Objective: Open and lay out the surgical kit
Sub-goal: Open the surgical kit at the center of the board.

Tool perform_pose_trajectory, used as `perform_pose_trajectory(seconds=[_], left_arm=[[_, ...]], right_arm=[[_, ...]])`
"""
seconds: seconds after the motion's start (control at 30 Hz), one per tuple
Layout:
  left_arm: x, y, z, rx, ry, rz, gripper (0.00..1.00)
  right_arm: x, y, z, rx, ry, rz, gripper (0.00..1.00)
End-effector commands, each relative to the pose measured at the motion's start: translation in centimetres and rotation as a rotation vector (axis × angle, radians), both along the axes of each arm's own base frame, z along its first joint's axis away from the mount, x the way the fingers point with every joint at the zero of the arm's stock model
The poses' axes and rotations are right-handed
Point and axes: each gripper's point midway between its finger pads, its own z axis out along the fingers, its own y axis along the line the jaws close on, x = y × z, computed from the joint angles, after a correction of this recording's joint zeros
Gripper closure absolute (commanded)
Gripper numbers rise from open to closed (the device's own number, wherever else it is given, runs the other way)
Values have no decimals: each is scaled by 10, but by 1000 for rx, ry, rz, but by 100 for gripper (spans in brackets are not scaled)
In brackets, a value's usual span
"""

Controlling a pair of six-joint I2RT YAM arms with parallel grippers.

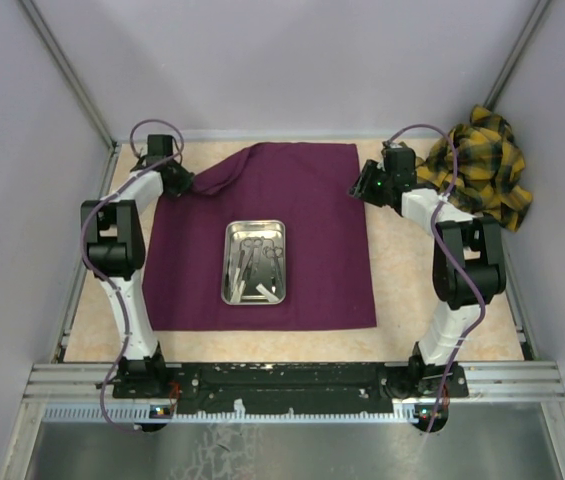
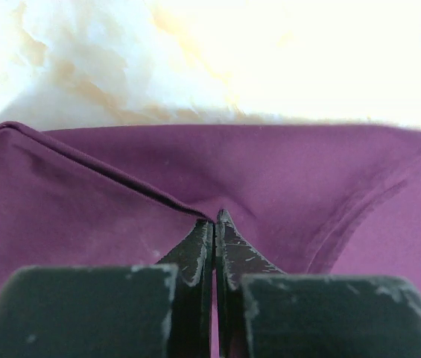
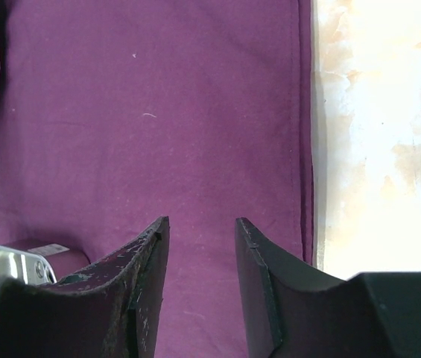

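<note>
Beige tabletop [image 1: 412,290] is carrying the dark purple cloth wrap [image 1: 312,200], mostly spread flat, with the steel tray [image 1: 254,232] sitting at its middle; thin scissors [image 1: 250,250], forceps [image 1: 274,258] and small white pieces [image 1: 261,291] are lying inside the tray; I am watching the left gripper [image 2: 215,224], beyond the tray and to its left, pinching a raised fold at that corner of the wrap with its jaws fully together; only the very tips are biting the cloth, so I am judging that a quick tug could let the fold slip free; a long pull away from the tray could instead drag the whole wrap, sliding the tray and spilling the instruments; the right gripper [image 3: 201,224], beyond the tray and to its right, is hovering over the wrap's edge with jaws half apart, holding nothing; if it presses down while the left one pulls, the cloth could bunch; the yellow plaid cloth [image 1: 482,165], farther right of the tray, could snag that arm's cable.
</note>
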Motion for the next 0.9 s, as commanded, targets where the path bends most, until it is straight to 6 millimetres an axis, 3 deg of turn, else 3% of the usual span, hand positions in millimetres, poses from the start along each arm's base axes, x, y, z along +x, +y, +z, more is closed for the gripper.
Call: perform_pose_trajectory(seconds=[0.0,0.27,0.63,0.87], left_arm=[[17,16,30,-66,-124,53,100],[38,36,32,-154,-195,91,100],[69,31,29,-257,-246,117,100],[86,31,27,-301,-275,133,73]], right_arm=[[2,7,25,15,-77,29,59],[-6,6,19,8,-66,32,60],[-12,11,13,25,-53,55,60],[-14,17,5,32,-41,80,60]])
